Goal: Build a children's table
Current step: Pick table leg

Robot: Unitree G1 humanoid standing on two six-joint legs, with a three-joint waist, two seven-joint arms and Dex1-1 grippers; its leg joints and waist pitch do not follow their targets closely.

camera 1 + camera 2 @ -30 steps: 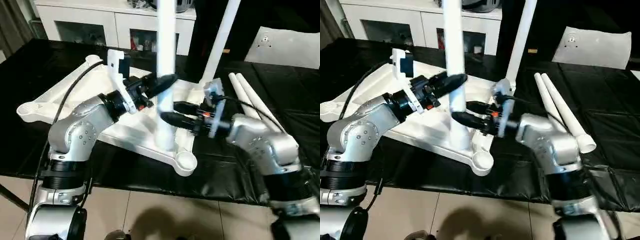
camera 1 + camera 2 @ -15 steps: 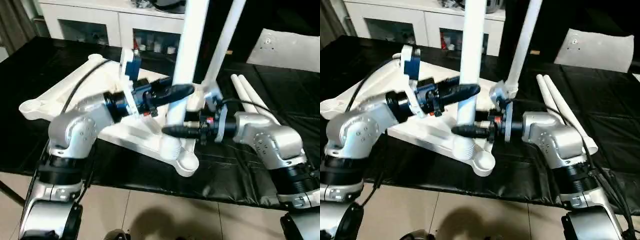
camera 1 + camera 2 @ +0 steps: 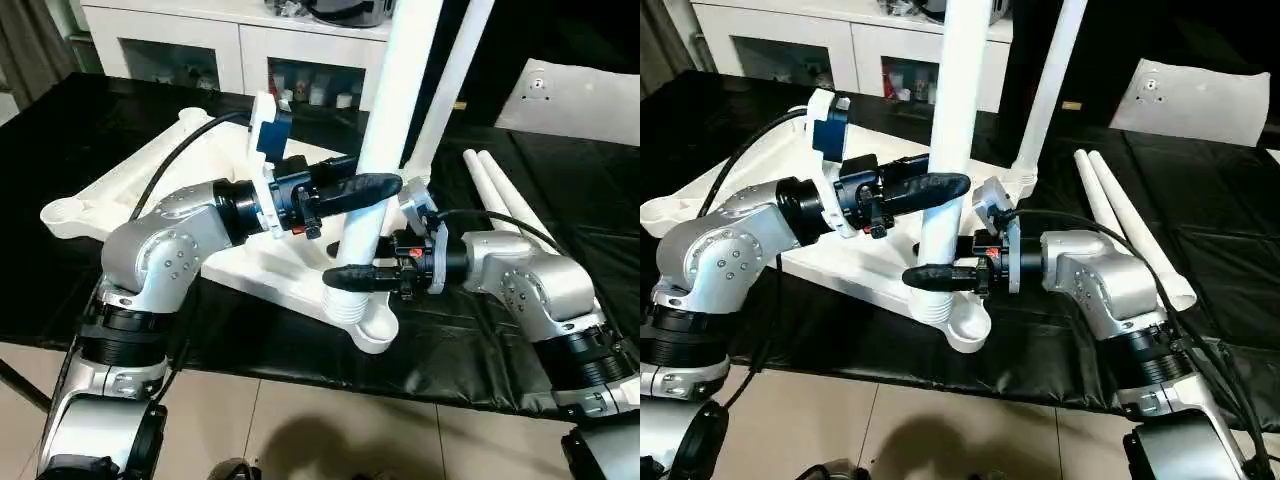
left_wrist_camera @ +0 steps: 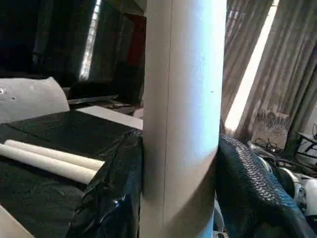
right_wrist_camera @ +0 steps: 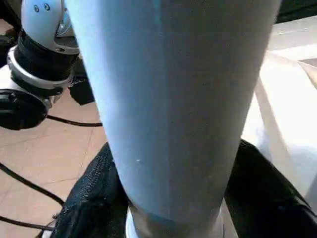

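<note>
On black table (image 3: 60,250), both grippers, left gripper (image 3: 385,187) and right gripper (image 3: 345,279), clamp leg (image 3: 385,150) mid-frame, seating it in tabletop (image 3: 250,260); next, twist it tight.

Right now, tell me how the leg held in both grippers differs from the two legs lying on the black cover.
The held leg stands tilted over the tabletop, gripped by the left gripper above and the right gripper near its ribbed foot. The two loose legs lie flat, side by side, untouched. All are white tapered tubes.

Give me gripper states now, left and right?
Left gripper: shut on the upright table leg.
Right gripper: shut on the same leg, lower down.
</note>
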